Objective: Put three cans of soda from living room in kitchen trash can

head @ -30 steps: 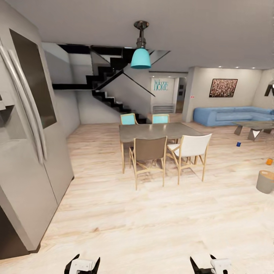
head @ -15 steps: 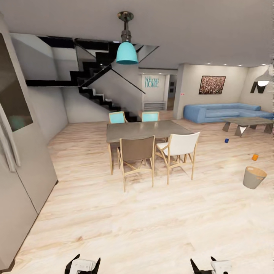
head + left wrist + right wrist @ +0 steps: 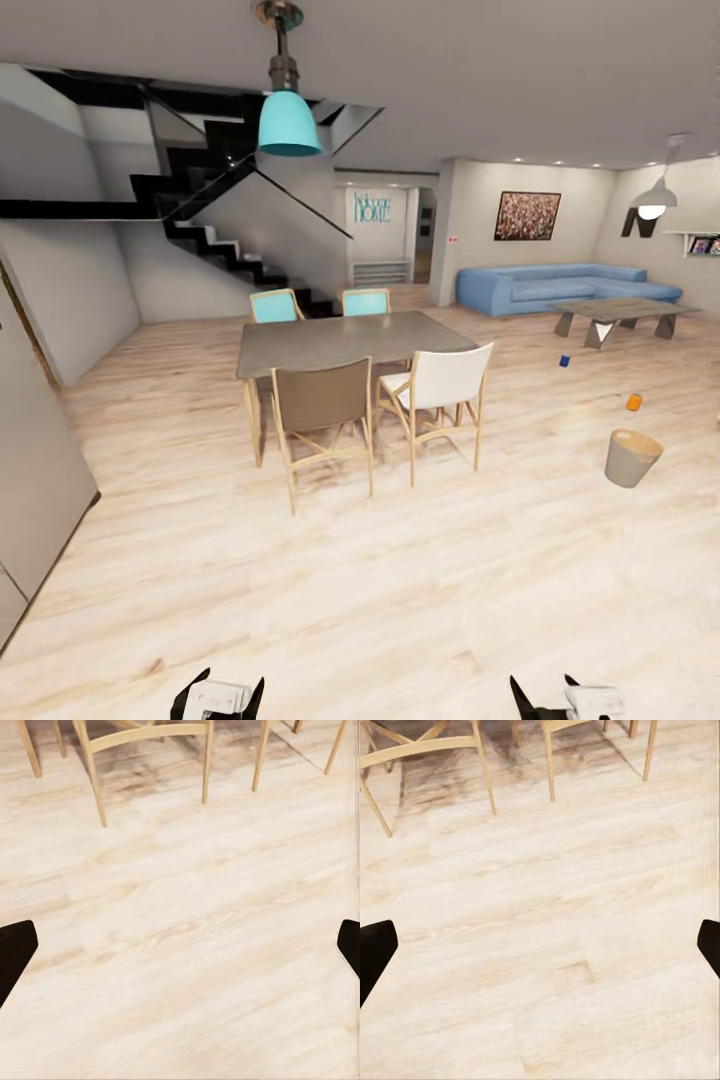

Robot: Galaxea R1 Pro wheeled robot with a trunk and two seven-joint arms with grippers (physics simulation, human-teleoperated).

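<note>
Cut off at 9 o'clock: a grey fridge side [image 3: 35, 480], mostly out of frame. At 12 o'clock, one dining table [image 3: 340, 342] with four chairs, two teal behind, one brown [image 3: 322, 405] and one white in front; above, one teal pendant lamp [image 3: 289, 122]. On far wall, blue lettering [image 3: 371, 208], only "HOME" readable. At 2 o'clock, blue sofa [image 3: 560, 285] and coffee table [image 3: 620, 312]. On floor near 3 o'clock: one dark blue can [image 3: 565, 361], one orange can [image 3: 634, 402], well beyond the grey bin [image 3: 632, 457]; third can not found. Left gripper [image 3: 180, 945] spread wide, holding nothing; right gripper [image 3: 540, 945] also wide, holding nothing, fingertips partly cropped.
</note>
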